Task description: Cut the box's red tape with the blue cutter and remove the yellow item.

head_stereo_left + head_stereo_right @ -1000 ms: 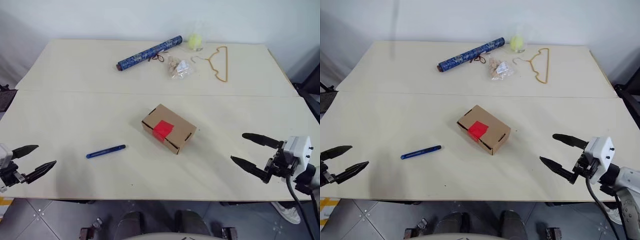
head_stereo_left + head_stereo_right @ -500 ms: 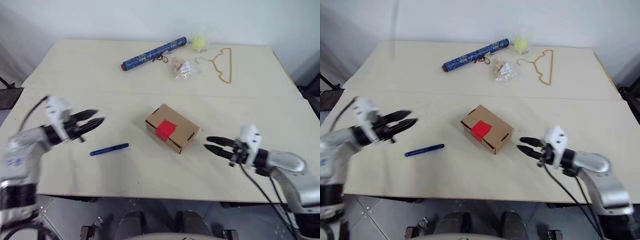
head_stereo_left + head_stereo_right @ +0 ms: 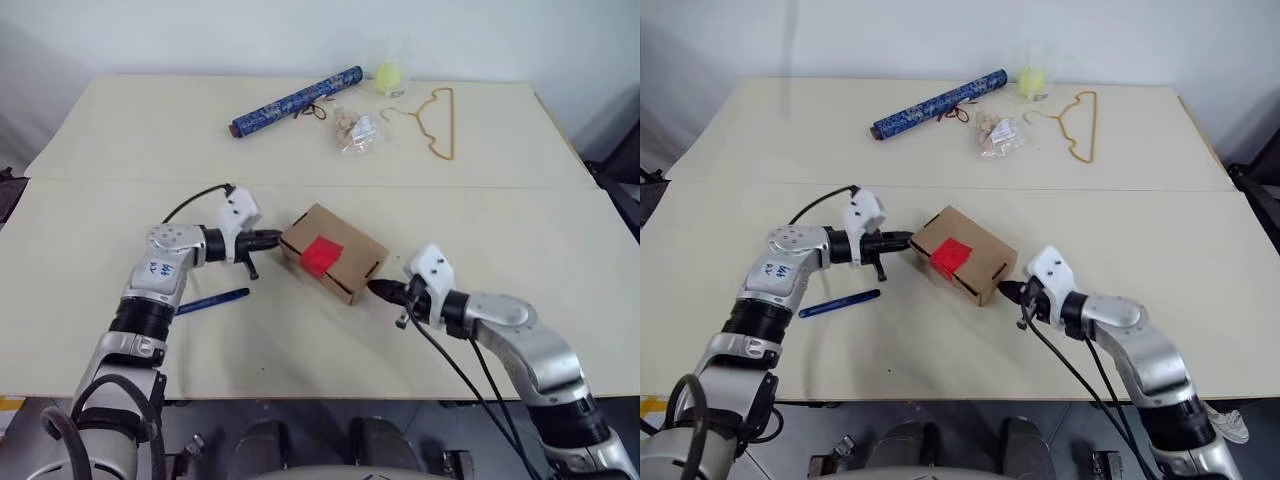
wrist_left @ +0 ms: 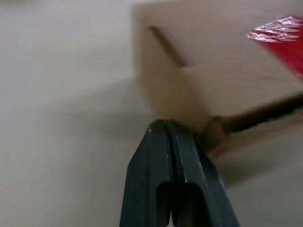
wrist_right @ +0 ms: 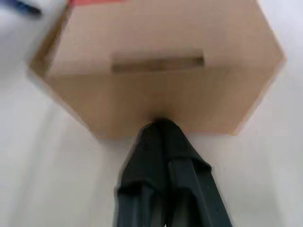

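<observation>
The brown box point(image 3: 352, 262) lies at the table's middle with the red tape point(image 3: 322, 254) on its top seam. My left gripper point(image 3: 272, 240) is shut, its tips against the box's left end; in the left wrist view the closed fingers point(image 4: 156, 156) meet the carton's lower corner point(image 4: 180, 90). My right gripper point(image 3: 379, 289) is shut too, pressed to the box's right end face point(image 5: 156, 90). Neither holds anything. The blue cutter point(image 3: 212, 300) lies on the table below my left forearm, apart from both grippers. The yellow item is in plain view.
At the table's back lie a long patterned blue roll point(image 3: 297, 101), a clear bag of small tan pieces point(image 3: 355, 130), a pale yellow ball in clear wrap point(image 3: 388, 75) and a tan wire hanger point(image 3: 438, 120). A seam point(image 3: 500, 187) crosses the tabletop.
Both arms swung in from the table's sides to the box's two ends. Both grippers, open a second ago, have shut. The box and the cutter stayed put.
</observation>
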Available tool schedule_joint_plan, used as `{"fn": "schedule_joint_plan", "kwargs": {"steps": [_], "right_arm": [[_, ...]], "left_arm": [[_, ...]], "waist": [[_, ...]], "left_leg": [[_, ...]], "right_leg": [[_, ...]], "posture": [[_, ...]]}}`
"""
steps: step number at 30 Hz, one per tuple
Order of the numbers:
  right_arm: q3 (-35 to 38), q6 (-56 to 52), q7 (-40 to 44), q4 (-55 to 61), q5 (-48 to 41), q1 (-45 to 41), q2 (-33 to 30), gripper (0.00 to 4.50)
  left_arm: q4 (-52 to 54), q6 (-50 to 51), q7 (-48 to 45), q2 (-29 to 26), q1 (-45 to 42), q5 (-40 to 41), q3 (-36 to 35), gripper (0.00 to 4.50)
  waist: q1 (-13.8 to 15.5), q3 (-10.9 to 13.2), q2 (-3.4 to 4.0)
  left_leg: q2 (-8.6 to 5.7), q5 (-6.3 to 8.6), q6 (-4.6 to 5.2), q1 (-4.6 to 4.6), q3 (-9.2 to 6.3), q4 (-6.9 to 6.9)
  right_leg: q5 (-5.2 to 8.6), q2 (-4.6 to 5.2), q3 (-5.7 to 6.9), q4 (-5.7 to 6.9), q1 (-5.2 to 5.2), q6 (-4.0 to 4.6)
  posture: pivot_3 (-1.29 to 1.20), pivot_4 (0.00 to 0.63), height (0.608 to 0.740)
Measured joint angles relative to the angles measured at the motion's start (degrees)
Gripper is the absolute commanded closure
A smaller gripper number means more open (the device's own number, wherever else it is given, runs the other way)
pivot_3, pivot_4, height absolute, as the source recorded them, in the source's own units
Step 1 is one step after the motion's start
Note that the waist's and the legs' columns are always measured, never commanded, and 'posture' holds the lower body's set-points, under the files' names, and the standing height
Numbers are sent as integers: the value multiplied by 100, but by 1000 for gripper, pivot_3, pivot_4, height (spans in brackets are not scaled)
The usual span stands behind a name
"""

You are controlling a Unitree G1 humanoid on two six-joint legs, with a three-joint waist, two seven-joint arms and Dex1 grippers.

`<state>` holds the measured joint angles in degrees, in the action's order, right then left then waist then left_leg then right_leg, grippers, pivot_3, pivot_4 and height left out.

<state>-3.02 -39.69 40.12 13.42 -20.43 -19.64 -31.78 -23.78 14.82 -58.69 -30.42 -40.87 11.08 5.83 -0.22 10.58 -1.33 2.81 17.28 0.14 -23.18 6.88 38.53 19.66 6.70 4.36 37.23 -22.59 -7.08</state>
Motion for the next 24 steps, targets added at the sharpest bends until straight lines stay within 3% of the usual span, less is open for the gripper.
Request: {"fn": "schedule_joint_plan", "kwargs": {"steps": [4, 10, 15, 20, 24], "right_arm": [[131, 38, 25, -644, 150, -514, -234, 4500], [109, 1063, 69, -1925, 790, -1014, -564, 4500], [288, 1401, 306, -2137, 784, -980, -647, 4500], [406, 310, 1175, -766, 6, 229, -1327, 4500], [175, -601, 1224, 346, -623, 498, -1144, 4500]], "left_arm": [[868, 420, -360, 27, 510, 213, 129, 4464], [2427, 972, -645, 121, 1237, 683, 451, 4464], [3075, 1355, -648, -69, 1150, 1216, 129, 4464], [2042, 1498, -323, -279, -296, 1520, -762, 4464], [481, 304, 447, 85, -1013, 558, -543, 4464]], "waist": [[30, 0, 0], [5, 0, 0], [-1, 2, 3], [146, 1, 7], [141, 0, 10]], "left_leg": [[-1, 3, 5, -6, -2, 13], [4, 5, 7, -5, -6, 16], [4, 4, 7, -2, -17, 20], [2, 11, 9, -10, -27, 41], [-4, 15, 21, -2, -14, 55]], "right_leg": [[0, 3, -2, 4, 4, 0], [0, -1, -11, 10, 1, 0], [0, 0, -22, 14, 0, 0], [0, -5, -7, 9, 15, -1], [-5, -2, -24, 7, 16, -9]], "posture": [[0, 150, 740], [0, 150, 740], [0, 150, 740], [0, 150, 740], [0, 150, 740]]}}
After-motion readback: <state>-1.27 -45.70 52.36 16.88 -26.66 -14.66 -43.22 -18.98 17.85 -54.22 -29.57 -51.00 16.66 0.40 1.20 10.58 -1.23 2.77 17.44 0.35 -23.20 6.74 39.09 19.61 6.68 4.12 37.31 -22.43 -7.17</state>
